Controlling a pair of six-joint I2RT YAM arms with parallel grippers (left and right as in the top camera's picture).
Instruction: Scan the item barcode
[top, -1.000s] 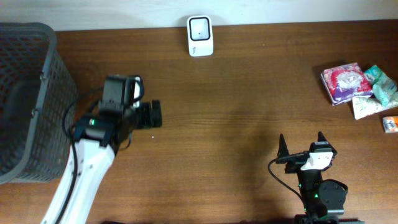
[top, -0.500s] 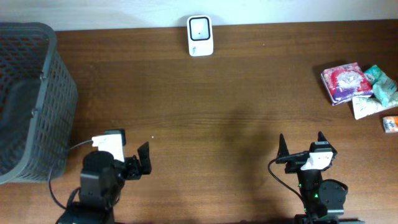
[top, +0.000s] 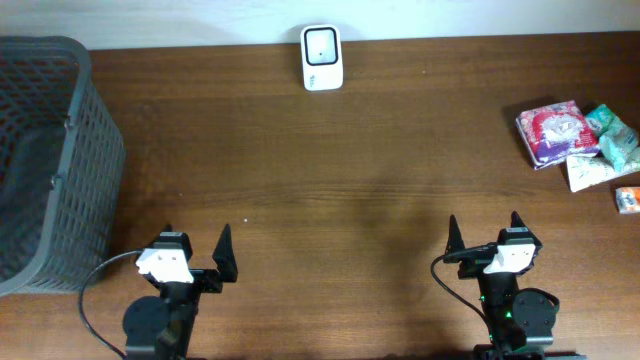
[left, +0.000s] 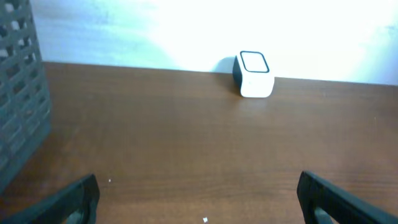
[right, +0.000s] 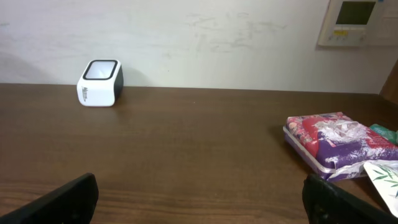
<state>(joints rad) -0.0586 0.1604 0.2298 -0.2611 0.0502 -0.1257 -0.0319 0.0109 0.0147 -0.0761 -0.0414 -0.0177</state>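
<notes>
Scanner (top: 322, 58) set at far edge of bench (top: 380, 170). At near edge, left end effector (top: 196, 238) and right end effector (top: 484, 224) held wide open, nothing gripped. At right edge, packets (top: 560, 132) piled.

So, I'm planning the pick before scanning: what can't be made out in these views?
- Overhead: any barcode on the pink packet, too small.
- Overhead: orange packet, cut off by the right edge.
- Overhead: basket interior, dark, cut by the left edge.
- Right wrist: white packet, cut by the right edge.

One scanner (top: 322, 57), one basket (top: 95, 170), four packaged items (top: 552, 133) and two end effectors (top: 196, 238) (top: 484, 225).
</notes>
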